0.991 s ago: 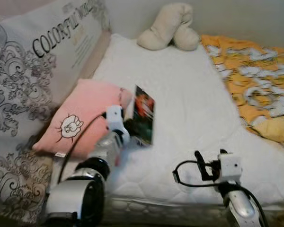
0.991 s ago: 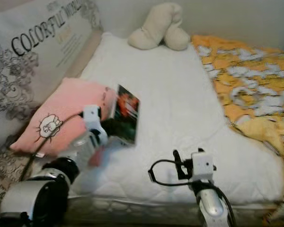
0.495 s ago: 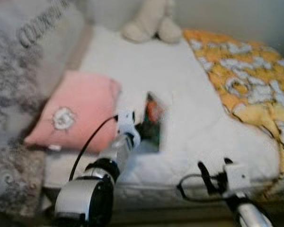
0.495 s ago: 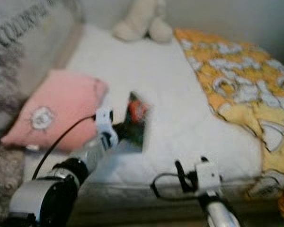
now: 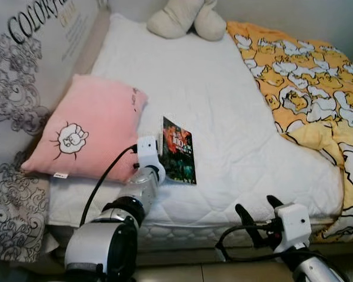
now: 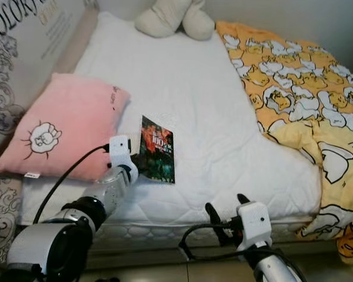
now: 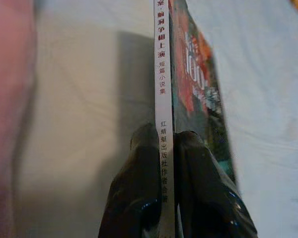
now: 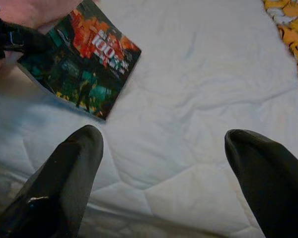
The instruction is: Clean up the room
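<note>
A bed with a white quilted mattress (image 5: pixel 223 117) fills the scene. Near its front edge sits a thin paperback book (image 5: pixel 177 151) with a glossy dark cover in red, orange and teal; its white spine carries small printed characters. The left gripper (image 7: pixel 165 148) is clamped on that spine, one shiny black finger (image 7: pixel 139 183) on each side of it, holding the book by its edge just beside a soft pink pillow (image 5: pixel 85 132) printed with a small white cartoon figure. Behind the pillow stands a grey fabric headboard cushion (image 5: pixel 23 70) with swirling patterns and large lettering cut off at the picture's edge. A cream plush toy (image 5: pixel 179 17) lies at the far end, its top cut off. A crumpled yellow blanket (image 5: pixel 306 88) with a cartoon print drapes over the right side. The right gripper (image 5: pixel 257 214) hovers at the mattress's front edge, its two fingers spread wide apart and holding nothing.
</note>
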### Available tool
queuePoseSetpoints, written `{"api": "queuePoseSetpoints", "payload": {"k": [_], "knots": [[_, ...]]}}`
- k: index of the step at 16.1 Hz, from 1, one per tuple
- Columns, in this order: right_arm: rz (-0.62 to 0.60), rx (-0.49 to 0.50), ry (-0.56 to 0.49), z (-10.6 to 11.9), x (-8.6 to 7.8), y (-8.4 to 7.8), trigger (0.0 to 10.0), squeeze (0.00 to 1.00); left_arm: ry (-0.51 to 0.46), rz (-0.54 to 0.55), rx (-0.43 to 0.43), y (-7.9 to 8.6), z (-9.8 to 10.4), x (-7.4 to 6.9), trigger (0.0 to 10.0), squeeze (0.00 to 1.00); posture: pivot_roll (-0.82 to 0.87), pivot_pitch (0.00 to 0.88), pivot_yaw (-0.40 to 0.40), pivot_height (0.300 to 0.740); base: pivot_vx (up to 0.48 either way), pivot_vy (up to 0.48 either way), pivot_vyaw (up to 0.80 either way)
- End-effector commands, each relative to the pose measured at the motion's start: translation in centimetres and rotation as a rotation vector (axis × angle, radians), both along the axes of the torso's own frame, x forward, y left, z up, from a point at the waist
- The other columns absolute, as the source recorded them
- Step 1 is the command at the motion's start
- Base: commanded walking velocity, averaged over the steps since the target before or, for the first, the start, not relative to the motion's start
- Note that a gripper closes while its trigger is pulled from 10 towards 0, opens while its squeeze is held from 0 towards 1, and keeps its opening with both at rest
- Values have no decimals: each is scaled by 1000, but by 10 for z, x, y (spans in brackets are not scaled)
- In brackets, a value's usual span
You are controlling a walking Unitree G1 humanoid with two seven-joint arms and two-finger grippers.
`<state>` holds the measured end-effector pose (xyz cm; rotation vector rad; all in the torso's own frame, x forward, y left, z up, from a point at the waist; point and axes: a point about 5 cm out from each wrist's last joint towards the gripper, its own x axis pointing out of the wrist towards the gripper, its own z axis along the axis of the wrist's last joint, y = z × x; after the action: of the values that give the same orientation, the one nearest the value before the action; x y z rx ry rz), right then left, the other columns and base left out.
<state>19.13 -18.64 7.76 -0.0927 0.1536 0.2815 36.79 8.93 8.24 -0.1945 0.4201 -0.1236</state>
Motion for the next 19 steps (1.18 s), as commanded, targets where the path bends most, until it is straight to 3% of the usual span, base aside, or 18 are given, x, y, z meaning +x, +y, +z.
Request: {"api": "queuePoseSetpoints", "payload": {"k": [1,7,12,14,15,16,19], "knots": [[4,-9,11,1,-3,-1,10000,0,-39,-28,68,-5,10,5,10000,0,-106,186,-126,740,0,0,0],[17,6,51,0,-14,2,10000,0,-82,-8,246,22,25,16,10000,0,-117,199,-117,740,0,0,0],[5,5,74,-5,-14,1,10000,0,-27,25,347,53,16,13,10000,0,-91,183,-107,740,0,0,0],[14,6,80,-7,-12,3,10000,0,-7,-4,372,56,13,12,10000,0,-79,175,-112,740,0,0,0],[19,6,81,-8,-11,4,10000,0,-6,-2,387,59,14,12,10000,149,-75,174,-113,740,0,0,0],[22,6,80,-8,-10,5,10000,0,-7,-2,399,61,16,13,10000,1000,-73,174,-113,740,0,0,0],[16,8,77,-8,-6,4,10000,0,-16,20,417,68,21,15,10000,1000,-70,176,-107,740,0,0,0]]}}
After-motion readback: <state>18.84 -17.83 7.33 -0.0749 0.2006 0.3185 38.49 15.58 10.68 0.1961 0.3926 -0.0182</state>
